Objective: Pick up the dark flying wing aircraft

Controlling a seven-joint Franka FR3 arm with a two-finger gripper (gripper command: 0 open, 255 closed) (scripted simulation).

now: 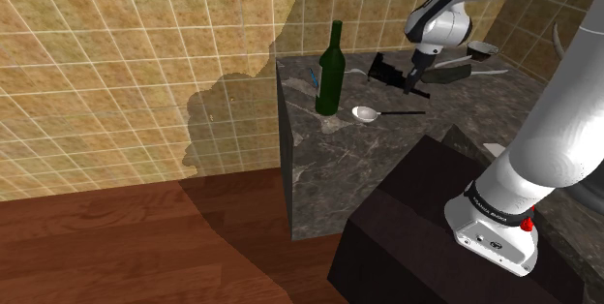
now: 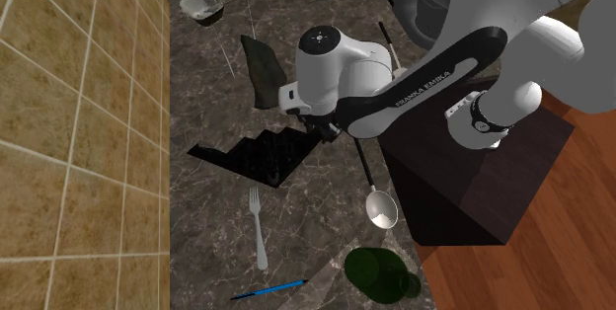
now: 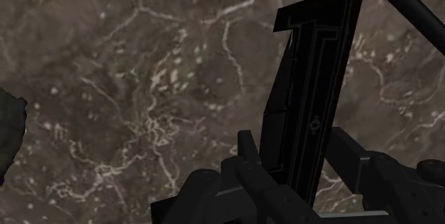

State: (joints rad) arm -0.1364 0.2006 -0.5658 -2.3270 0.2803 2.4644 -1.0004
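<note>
The gripper [image 3: 292, 137] sits astride the black aircraft [image 3: 317, 65]; clenched or released, I cannot tell. In the second exterior view a spoon [image 2: 380, 207] lies at its four o'clock.

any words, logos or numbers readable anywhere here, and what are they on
"FRANKA EMIKA": white letters on the dark band of the white arm, second exterior view.
Small white print on the dark ring near the arm's base, shoulder view: too small to read.

Green bottle [image 1: 331, 70], spoon [image 1: 366, 113], fork [image 2: 258, 227] and blue pen [image 2: 269, 288] share the dark veined counter [image 1: 319, 176].
</note>
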